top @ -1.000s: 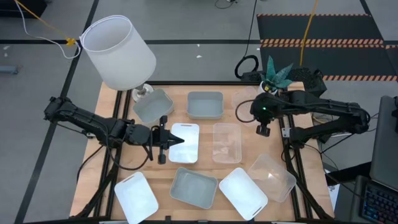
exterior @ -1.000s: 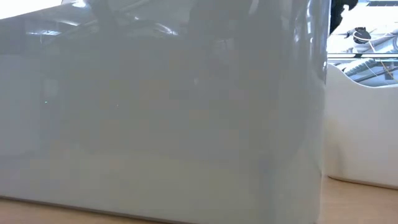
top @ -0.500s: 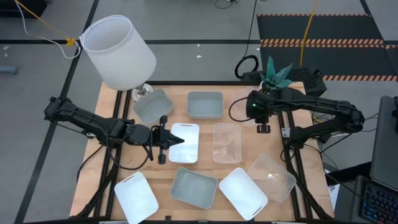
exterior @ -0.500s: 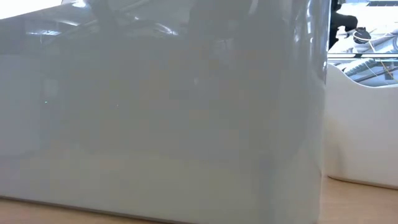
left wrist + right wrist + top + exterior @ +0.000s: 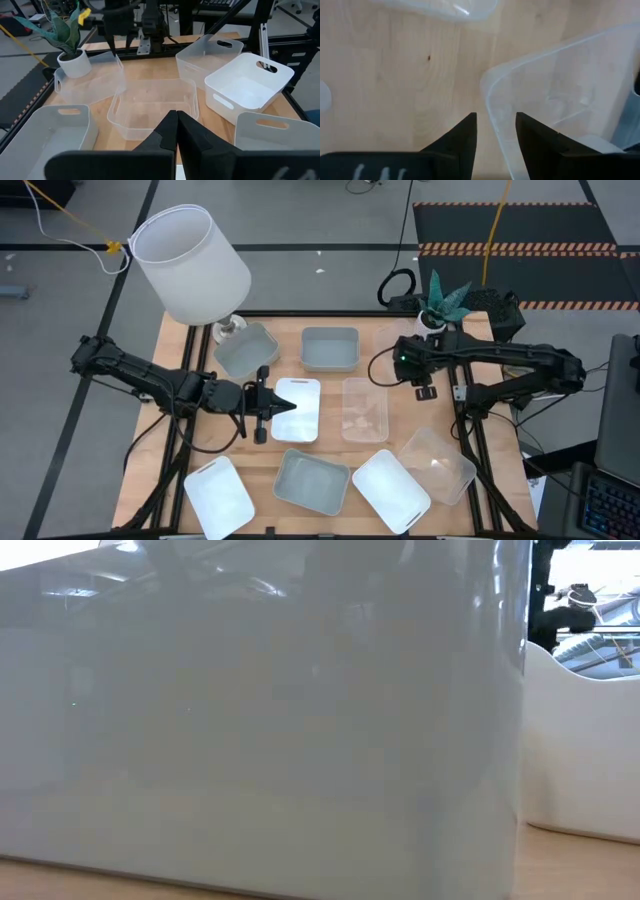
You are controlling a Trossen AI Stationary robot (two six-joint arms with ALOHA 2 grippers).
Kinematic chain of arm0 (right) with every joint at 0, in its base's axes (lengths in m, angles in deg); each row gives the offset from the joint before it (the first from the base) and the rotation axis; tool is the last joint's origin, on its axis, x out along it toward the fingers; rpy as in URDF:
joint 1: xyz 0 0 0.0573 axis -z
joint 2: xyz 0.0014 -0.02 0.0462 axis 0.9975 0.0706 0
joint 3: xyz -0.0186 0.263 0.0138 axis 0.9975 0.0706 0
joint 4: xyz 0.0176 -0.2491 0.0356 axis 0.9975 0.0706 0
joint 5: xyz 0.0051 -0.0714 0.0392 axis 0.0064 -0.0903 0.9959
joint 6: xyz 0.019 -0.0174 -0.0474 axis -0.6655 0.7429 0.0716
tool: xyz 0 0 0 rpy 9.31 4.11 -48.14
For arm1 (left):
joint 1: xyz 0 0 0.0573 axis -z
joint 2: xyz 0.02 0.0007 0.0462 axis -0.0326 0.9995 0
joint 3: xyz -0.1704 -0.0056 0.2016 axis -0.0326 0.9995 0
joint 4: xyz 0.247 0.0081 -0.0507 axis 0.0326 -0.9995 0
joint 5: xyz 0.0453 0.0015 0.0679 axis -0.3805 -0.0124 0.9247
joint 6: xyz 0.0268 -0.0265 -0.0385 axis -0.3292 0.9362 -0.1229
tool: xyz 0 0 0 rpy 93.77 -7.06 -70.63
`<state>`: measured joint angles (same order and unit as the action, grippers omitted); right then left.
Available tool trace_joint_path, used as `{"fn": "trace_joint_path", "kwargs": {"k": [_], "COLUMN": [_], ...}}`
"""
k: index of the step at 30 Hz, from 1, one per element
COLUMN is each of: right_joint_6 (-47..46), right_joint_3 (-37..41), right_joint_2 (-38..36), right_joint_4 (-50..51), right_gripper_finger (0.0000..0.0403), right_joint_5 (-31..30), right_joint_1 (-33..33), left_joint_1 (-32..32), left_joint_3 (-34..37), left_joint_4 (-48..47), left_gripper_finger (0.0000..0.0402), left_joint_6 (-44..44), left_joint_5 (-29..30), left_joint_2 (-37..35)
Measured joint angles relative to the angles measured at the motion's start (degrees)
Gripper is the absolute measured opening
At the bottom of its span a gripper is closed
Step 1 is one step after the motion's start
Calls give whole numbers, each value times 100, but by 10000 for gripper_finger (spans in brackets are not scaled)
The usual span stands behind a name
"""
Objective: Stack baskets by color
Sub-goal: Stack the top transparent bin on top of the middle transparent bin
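Observation:
Shallow baskets lie spread over the wooden table: grey-blue ones [image 5: 330, 348] [image 5: 312, 480], white ones [image 5: 220, 495] [image 5: 390, 490], clear ones [image 5: 365, 408] [image 5: 438, 463]. My right gripper [image 5: 496, 132] points down, open. Its fingers stand on either side of the wall, by a corner, of another clear basket [image 5: 555, 75] at the far right beside the plant pot. I see no touch. My left gripper [image 5: 265, 405] hovers shut, with nothing in it, over a white basket [image 5: 300, 408] in the middle of the table. In the low view a grey-blue basket wall [image 5: 250, 720] hides nearly everything.
A big white lampshade [image 5: 190, 260] stands at the far left corner. A small white pot with a plant [image 5: 435, 305] stands at the far right, close to the right arm. Bare wood shows between the baskets in the middle of the table.
My right gripper has sunk toward the clear basket at the far right. It has shifted a little toward the table's left and rolled about its own axis. No basket has moved.

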<state>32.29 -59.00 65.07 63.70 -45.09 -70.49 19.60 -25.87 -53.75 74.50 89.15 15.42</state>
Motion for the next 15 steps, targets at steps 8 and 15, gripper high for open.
{"fn": "trace_joint_path", "kwargs": {"k": [8,15], "right_joint_6": [324,613], "right_joint_3": [441,734], "right_joint_2": [0,0], "right_joint_4": [-105,-412], "right_gripper_finger": [130,130], "right_joint_5": [-7,-39], "right_joint_1": [100,404], "left_joint_1": [0,0], "left_joint_3": [-2,-2], "left_joint_4": [16,22], "left_gripper_finger": [8,8], "left_joint_6": [-3,-2], "left_joint_5": [0,0], "left_joint_2": [0,0]}}
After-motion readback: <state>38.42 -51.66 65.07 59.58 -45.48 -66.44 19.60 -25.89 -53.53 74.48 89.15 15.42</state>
